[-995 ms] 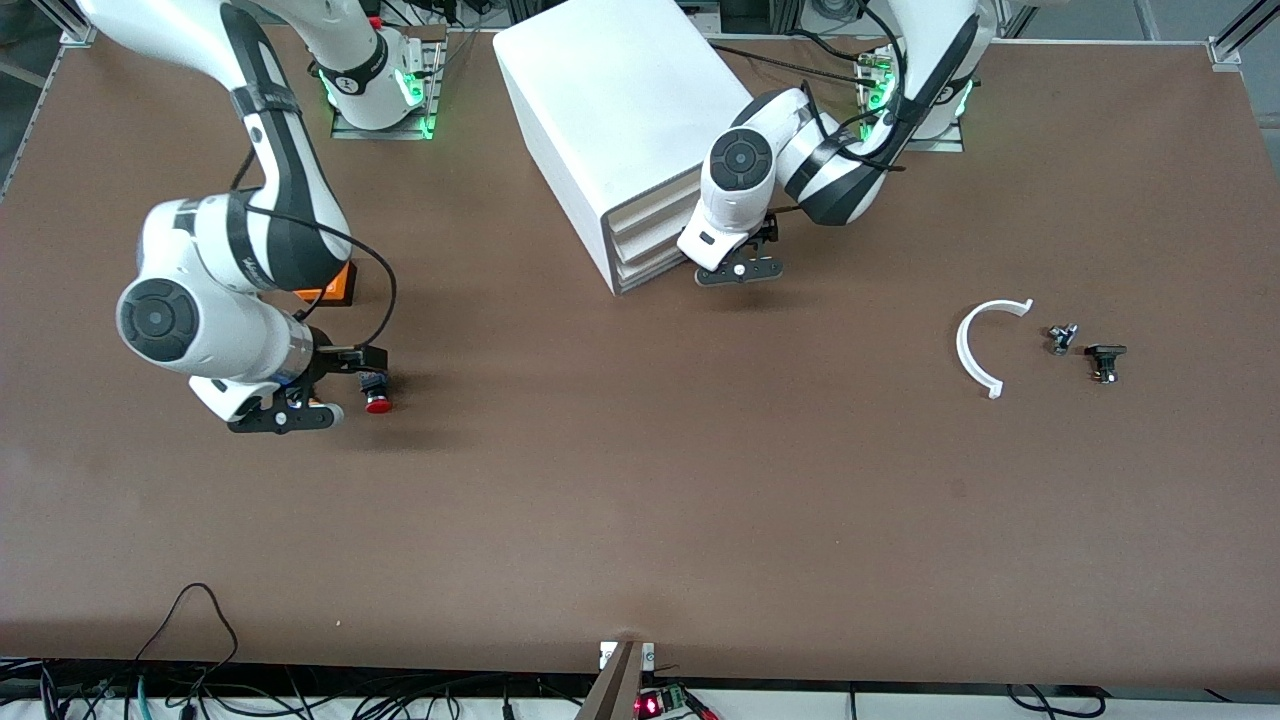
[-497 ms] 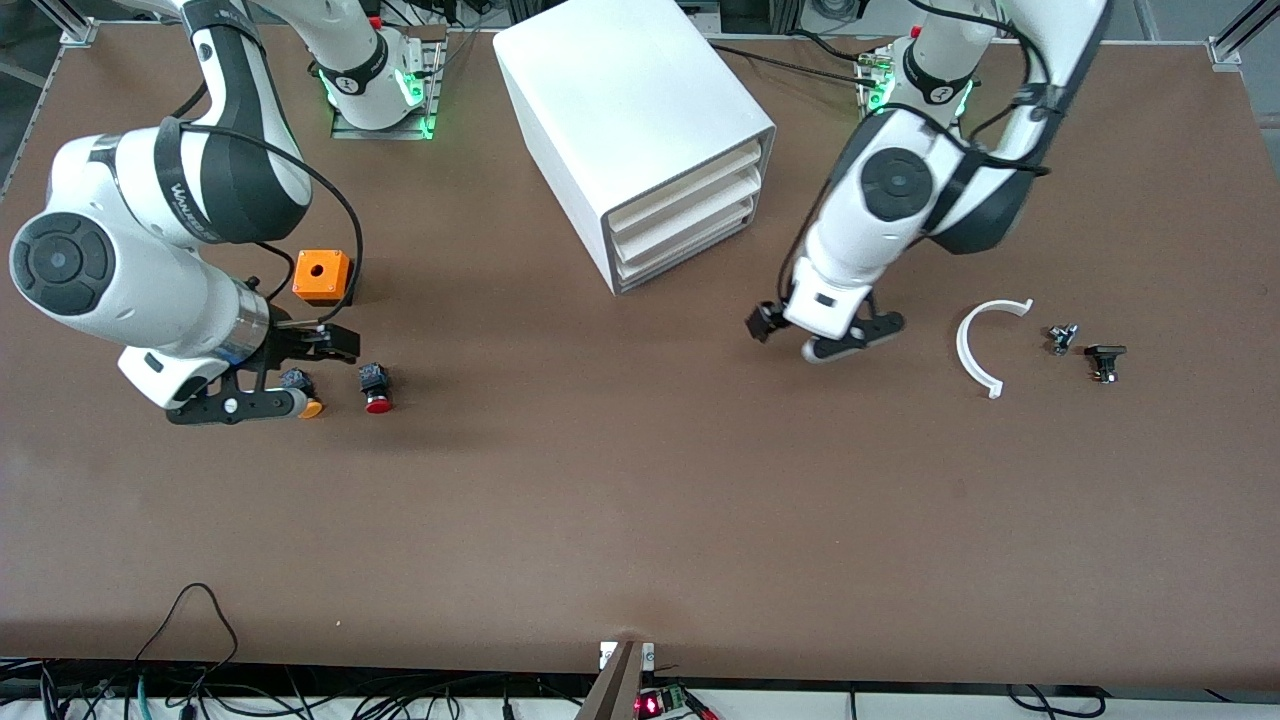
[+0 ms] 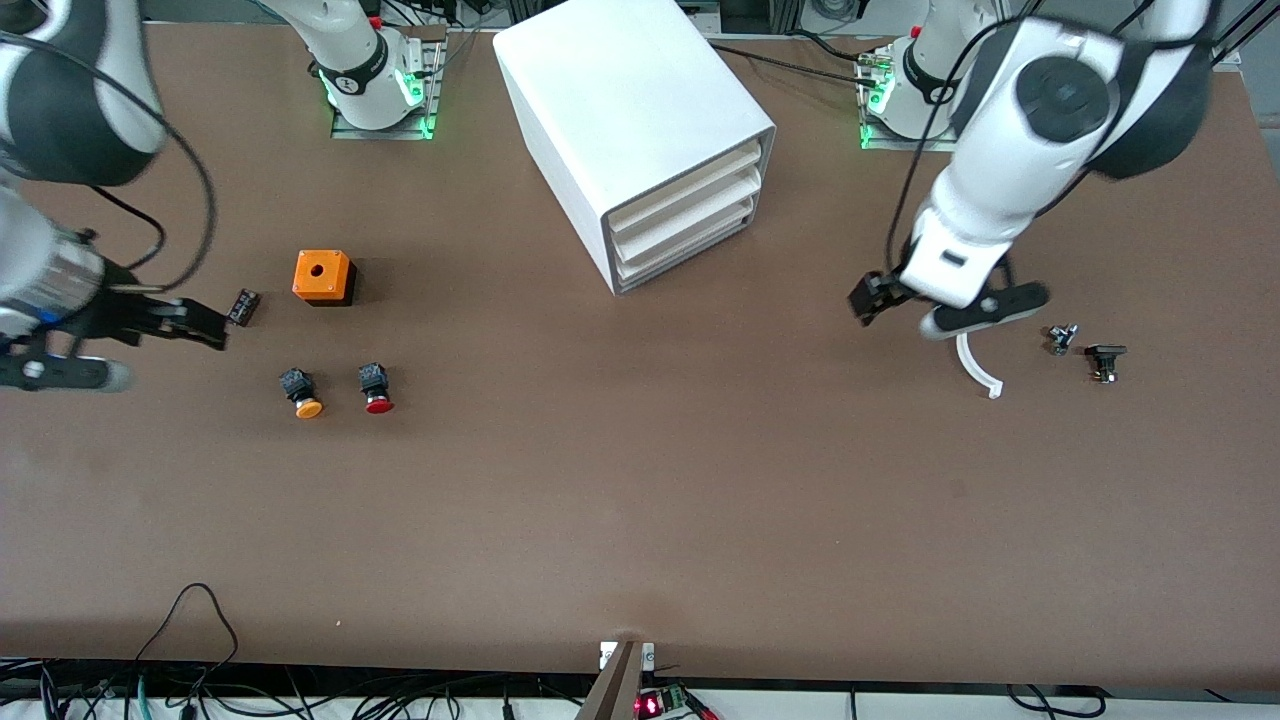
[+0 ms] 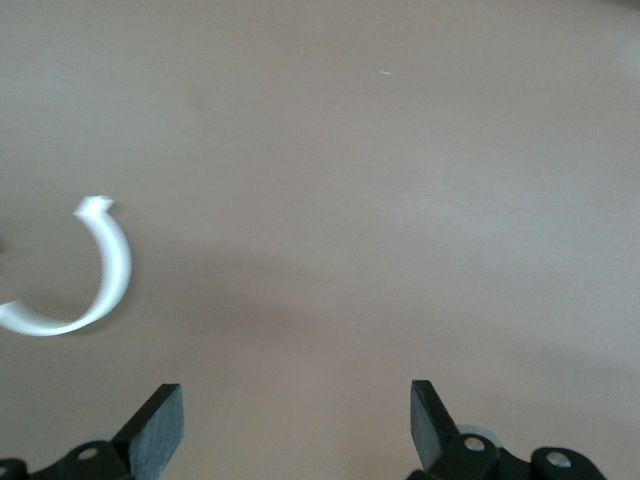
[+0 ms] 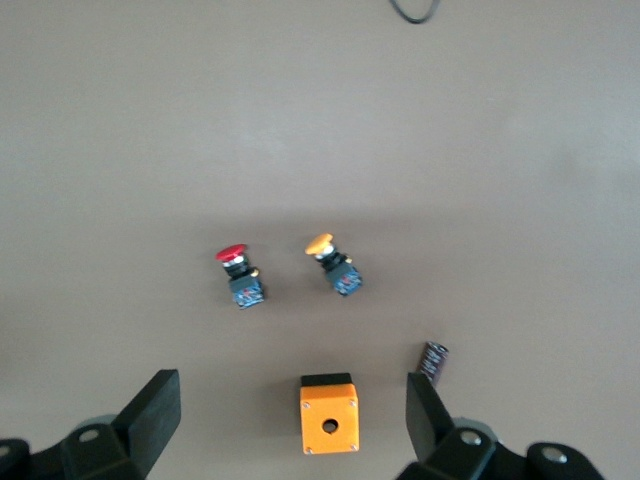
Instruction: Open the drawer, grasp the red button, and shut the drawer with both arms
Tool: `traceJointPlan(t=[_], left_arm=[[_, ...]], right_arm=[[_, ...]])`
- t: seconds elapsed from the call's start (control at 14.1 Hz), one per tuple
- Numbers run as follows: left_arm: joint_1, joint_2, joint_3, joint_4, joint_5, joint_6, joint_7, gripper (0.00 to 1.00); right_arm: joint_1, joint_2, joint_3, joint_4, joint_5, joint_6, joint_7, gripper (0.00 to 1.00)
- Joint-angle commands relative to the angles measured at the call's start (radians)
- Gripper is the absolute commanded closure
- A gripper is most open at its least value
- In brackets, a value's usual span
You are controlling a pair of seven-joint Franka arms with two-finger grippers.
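Note:
The white cabinet [image 3: 620, 90] stands in the middle of the table near the robots' bases. Its three cream drawer fronts [image 3: 690, 215] all sit flush. The red-capped button [image 3: 378, 388] lies on the table toward the right arm's end, beside an orange-capped one [image 3: 302, 392]. My right gripper [image 3: 130, 350] is open and empty, up in the air at that end. In the right wrist view the red button [image 5: 238, 272] lies well ahead of the open gripper [image 5: 290, 420]. My left gripper [image 3: 930, 305] is open and empty over a white arc piece [image 3: 975, 365].
An orange cube with a hole [image 3: 323, 277] and a small black cylinder [image 3: 243, 306] lie near the buttons. Two small black parts [image 3: 1062, 338] [image 3: 1105, 360] lie beside the arc. The arc [image 4: 100, 270] also shows in the left wrist view.
My left gripper has moved from the cabinet's front to over the white arc. My right gripper has risen and drawn away from the red button, which stays on the table.

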Motion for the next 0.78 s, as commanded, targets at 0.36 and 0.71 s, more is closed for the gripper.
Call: traceJointPlan(t=[0.36,0.71], left_arm=[[0.126,-0.075,0.109,0.26,-0.028,-0.331,0.356,0.0],[0.128,0.04,0.108,0.343,-0.037,-0.323,0.406,0.0]], right_arm=[[-0.046,-0.102,-0.012,-0.087,-0.016,-0.117,-0.086,0.0],[-0.046,-0.23,-0.013,-0.272,-0.016,0.001,-0.086,0.0]])
